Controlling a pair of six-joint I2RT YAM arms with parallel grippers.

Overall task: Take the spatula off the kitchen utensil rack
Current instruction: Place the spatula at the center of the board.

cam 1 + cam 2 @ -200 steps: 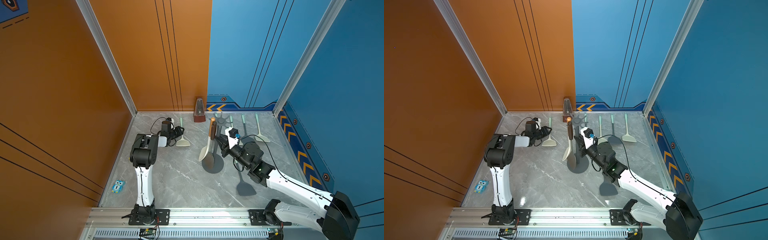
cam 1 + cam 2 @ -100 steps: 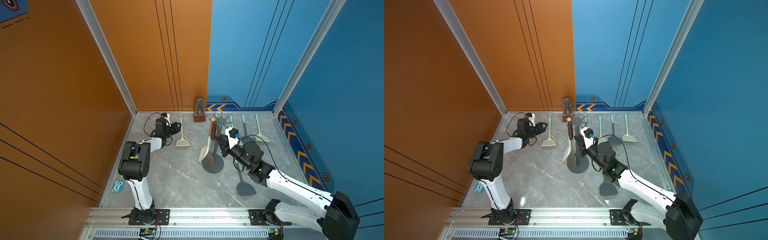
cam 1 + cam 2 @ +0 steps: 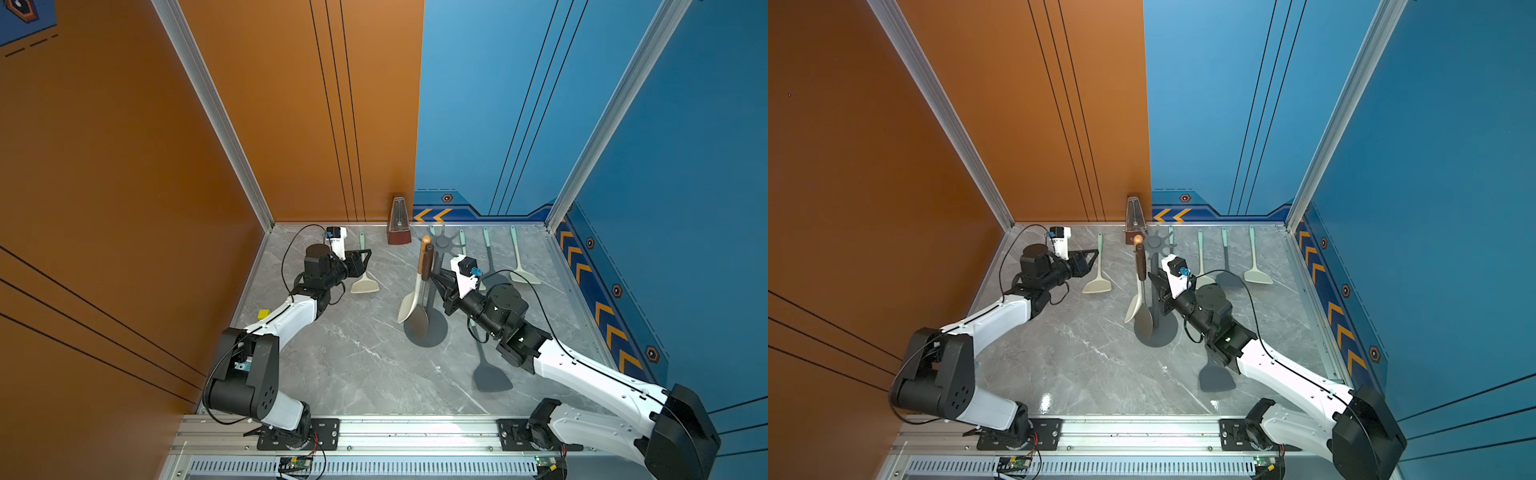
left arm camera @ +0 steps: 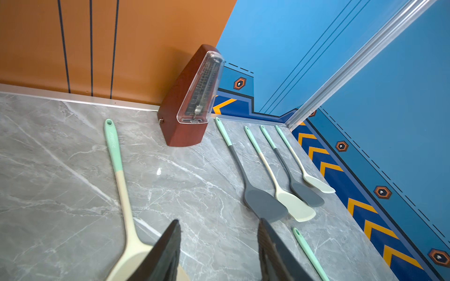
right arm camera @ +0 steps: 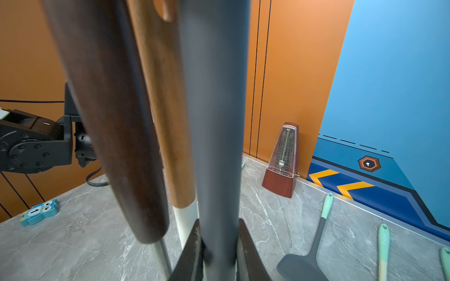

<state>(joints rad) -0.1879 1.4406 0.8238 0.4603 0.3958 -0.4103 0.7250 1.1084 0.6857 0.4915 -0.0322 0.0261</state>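
Note:
The dark grey kitchen utensil rack (image 3: 435, 334) stands mid-table, and my right gripper (image 3: 435, 279) is shut on its pole (image 5: 214, 121). Two utensils hang from its crown (image 3: 1158, 243): one with a light wood handle (image 5: 168, 126) and a cream head, one with a dark handle (image 5: 109, 121). A cream spatula with a mint handle (image 3: 365, 286) lies flat on the table at the back left. My left gripper (image 3: 368, 261) is part open, well above it. In the left wrist view the spatula (image 4: 123, 194) runs past one finger, with bare table between the jaws of the left gripper (image 4: 219, 222).
A wooden metronome (image 3: 398, 226) stands against the back wall. Several more spatulas (image 3: 519, 266) lie side by side at the back right, and a dark one (image 3: 490, 376) lies under my right forearm. A blue owl toy (image 5: 39, 211) sits near the left wall.
My left gripper has opened wider and its arm has dropped its elbow low toward the front left. The cream spatula stays on the table. The right arm has not moved.

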